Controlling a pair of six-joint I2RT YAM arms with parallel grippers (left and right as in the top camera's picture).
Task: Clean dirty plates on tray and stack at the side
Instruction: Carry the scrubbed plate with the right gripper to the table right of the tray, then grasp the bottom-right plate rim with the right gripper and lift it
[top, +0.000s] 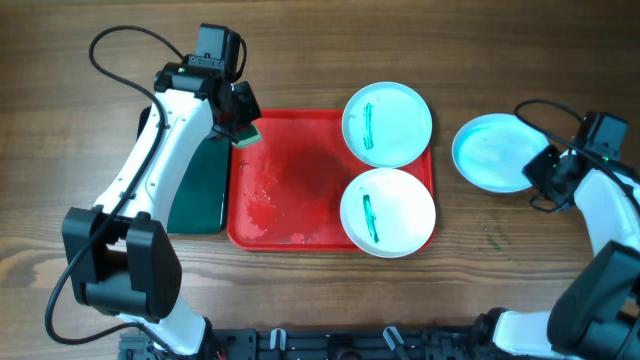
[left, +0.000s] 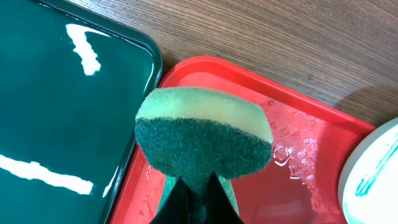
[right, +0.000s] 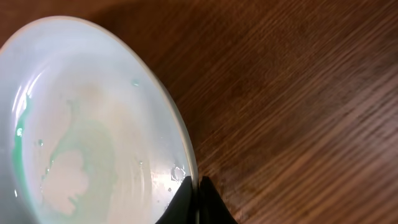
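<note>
The red tray (top: 290, 190) lies mid-table, wet. Two plates with teal-green smears rest on its right side: one at the far right corner (top: 387, 123), one at the near right (top: 388, 211). A third, pale blue plate (top: 493, 152) is held over the table right of the tray. My left gripper (top: 244, 128) is shut on a green-and-yellow sponge (left: 204, 137) above the tray's far left corner (left: 249, 180). My right gripper (top: 545, 172) is shut on the rim of the pale blue plate (right: 87, 124), which shows a faint greenish film.
A dark green tray (top: 200, 185) lies left of the red tray, partly under my left arm; it also shows in the left wrist view (left: 56, 112). Water drops sit on the red tray. Wooden table (top: 320, 50) all around.
</note>
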